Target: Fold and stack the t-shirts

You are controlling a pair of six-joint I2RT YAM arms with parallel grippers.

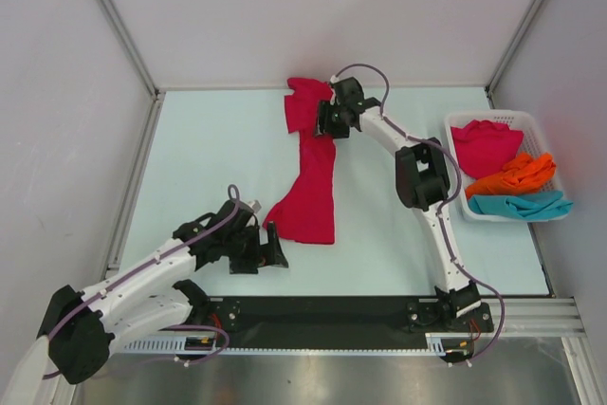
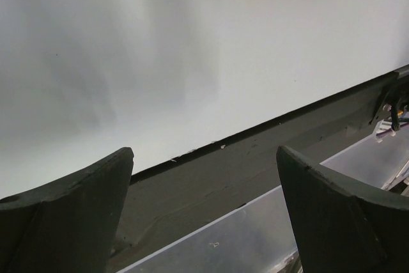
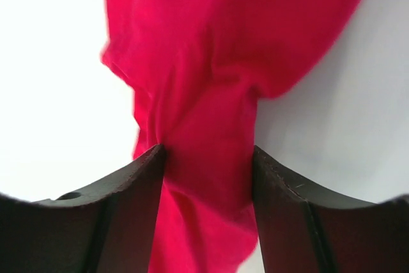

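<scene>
Red t-shirt (image 1: pixel 311 177) lying stretched out on the table (image 1: pixel 209 158).
Right gripper (image 1: pixel 327 120) is straddling its far end, jaws partly parted around bunched cloth; left gripper (image 1: pixel 270 251) is gaping wide beside the near hem (3 more shirts (image 1: pixel 517 175) in the basket (image 1: pixel 486 119)).

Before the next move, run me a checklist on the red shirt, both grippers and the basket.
1. Crimson t-shirt lies flat: not ok. It is pulled narrow and twisted, with the far end bunched.
2. Right gripper grips it: cannot tell. Cloth fills the gap between its fingers.
3. Left gripper open and empty: ok. It sits beside the near hem.
4. Other t-shirts out of the way in the basket: ok.
</scene>
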